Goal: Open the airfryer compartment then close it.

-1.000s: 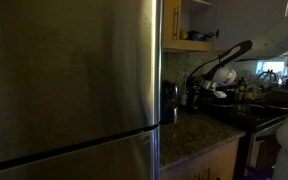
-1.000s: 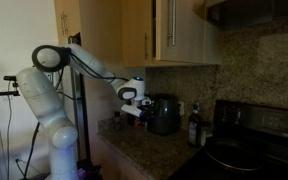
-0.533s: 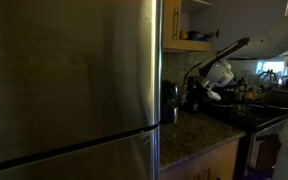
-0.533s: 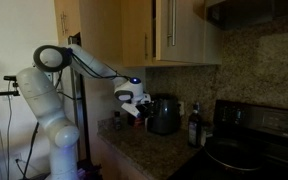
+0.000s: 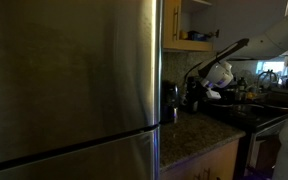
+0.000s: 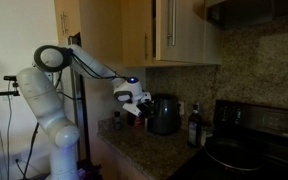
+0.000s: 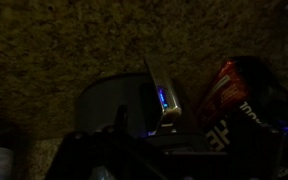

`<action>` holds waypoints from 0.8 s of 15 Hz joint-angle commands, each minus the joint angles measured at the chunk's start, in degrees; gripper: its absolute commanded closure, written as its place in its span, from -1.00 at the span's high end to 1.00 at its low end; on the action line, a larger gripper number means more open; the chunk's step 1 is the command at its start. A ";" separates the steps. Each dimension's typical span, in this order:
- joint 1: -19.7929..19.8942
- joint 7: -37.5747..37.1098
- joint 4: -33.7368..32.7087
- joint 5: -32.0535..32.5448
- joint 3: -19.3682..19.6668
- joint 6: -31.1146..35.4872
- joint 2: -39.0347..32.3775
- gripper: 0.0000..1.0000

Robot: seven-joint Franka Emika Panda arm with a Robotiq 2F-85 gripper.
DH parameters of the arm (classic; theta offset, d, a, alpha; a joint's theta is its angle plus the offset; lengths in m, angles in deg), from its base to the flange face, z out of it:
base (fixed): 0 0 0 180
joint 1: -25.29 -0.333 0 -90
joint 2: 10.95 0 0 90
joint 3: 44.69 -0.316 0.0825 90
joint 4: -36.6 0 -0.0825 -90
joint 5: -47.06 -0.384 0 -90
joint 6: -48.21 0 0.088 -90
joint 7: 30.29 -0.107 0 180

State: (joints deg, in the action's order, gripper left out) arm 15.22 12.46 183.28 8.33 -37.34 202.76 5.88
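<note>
The black airfryer (image 6: 164, 115) stands on the granite counter under the wooden cabinets, and its compartment looks shut. It also shows in an exterior view (image 5: 170, 102) beside the fridge. In the wrist view it is a dark body with a small blue light (image 7: 162, 98). My gripper (image 6: 136, 108) hovers just off the airfryer's side, apart from it, and holds nothing that I can see. It also shows in an exterior view (image 5: 212, 90). The wrist view shows the fingers as dark shapes along the bottom.
A large steel fridge (image 5: 74, 80) fills one side. A dark bottle (image 6: 194, 128) stands by the black stove (image 6: 249, 140). A red packet (image 7: 227, 92) lies next to the airfryer. The granite counter (image 6: 144, 150) runs below.
The gripper has moved a little toward the airfryer and risen slightly. The airfryer has not moved.
</note>
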 commanded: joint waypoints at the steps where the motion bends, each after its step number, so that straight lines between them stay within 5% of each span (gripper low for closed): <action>1: 0.71 -0.77 -0.29 3.95 0.23 -2.30 0.29 1.00; 4: 1.95 -2.53 -0.49 10.32 -0.09 -4.52 0.16 1.00; 6: -0.57 -0.41 -0.18 6.97 1.21 -0.09 0.27 1.00; 12: 0.87 -1.92 -0.28 14.55 0.80 1.00 0.13 1.00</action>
State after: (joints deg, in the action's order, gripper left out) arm 15.49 10.50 183.03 19.50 -36.75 203.32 6.02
